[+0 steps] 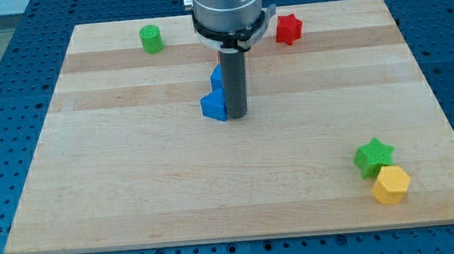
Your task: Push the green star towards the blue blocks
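Tip [236,114] touching blue blocks [214,96] at counter [133,165] centre; no gripper fitted. Green star [372,157] far off, lower right, five-pointed, touching yellow block [391,185].

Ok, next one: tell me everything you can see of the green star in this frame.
The green star is a small chunky block, bright green and matte like plastic, with blunt points and a flat top face. It lies flat on the wooden board near the view's bottom right corner. A yellow block, apparently hexagonal, sits directly below it toward the view's bottom, touching or nearly touching it. My tip is far off, near the board's middle beside the blue blocks, not in contact with the star.
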Robot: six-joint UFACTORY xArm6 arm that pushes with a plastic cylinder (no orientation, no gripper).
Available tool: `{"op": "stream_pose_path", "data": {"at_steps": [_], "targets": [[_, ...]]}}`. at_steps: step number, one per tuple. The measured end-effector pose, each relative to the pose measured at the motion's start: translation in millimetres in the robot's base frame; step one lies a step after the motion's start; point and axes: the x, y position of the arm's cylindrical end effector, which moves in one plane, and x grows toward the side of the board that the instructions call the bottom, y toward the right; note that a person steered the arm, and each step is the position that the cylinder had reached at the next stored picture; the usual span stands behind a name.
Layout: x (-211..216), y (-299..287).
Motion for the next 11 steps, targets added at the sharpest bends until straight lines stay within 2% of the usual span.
{"op": "stream_pose_path", "data": {"at_steps": [1,2,3,4,5,6,7,8,9,10,11], "targets": [[-5.4,48.0],[-11.8,160.9],[25.6,256.5],[84.1,287.0],[117.9,205.8],[112.1,110.8],[84.2,64.0],[87.2,97.2],[69.1,111.2],[60.8,75.5],[60.6,65.1]]}}
